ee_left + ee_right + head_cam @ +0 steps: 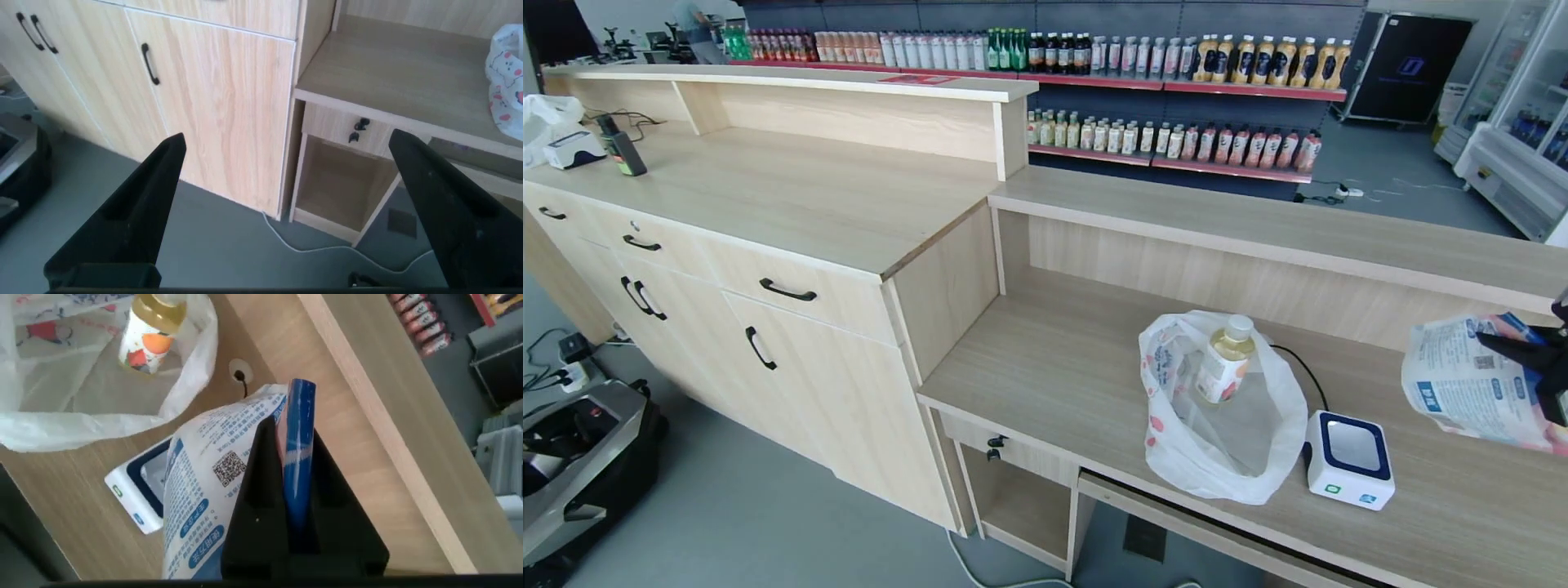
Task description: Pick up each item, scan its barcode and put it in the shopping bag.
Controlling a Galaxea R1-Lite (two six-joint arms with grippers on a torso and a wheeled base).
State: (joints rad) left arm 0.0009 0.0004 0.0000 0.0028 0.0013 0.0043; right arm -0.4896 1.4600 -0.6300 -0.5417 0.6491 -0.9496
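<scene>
Your right gripper (282,449) is clamped on a white and blue packet (204,498), its fingers pinching the packet's blue sealed edge. It holds the packet above the right end of the desk (1054,367).

The packet's printed face is turned toward the head camera. It carries a square QR code, a blue panel with white characters, and dense lines of print too small to read.

Just left of the packet, near the desk's front edge, sits the white scanner (1349,459) with its dark-framed window facing up. Its left side is just beside the shopping bag (1176,441). A black cable (1298,367) runs from the scanner toward the back of the desk.

The shopping bag lies with its mouth open, white plastic with a red and pink pattern. Inside it stands a bottle (1225,359) of yellowish drink with a pale cap. Its label shows an orange fruit picture, and the wording cannot be made out.

For room to move, bare wood runs from the bag to the desk's left end, where the side panel of the taller counter (768,196) rises. A raised ledge walls off the back edge.

Your left gripper (290,147) has its fingers spread wide and holds nothing. It is held above desk height, off the desk's front left corner, in front of the cabinet doors (221,90).
</scene>
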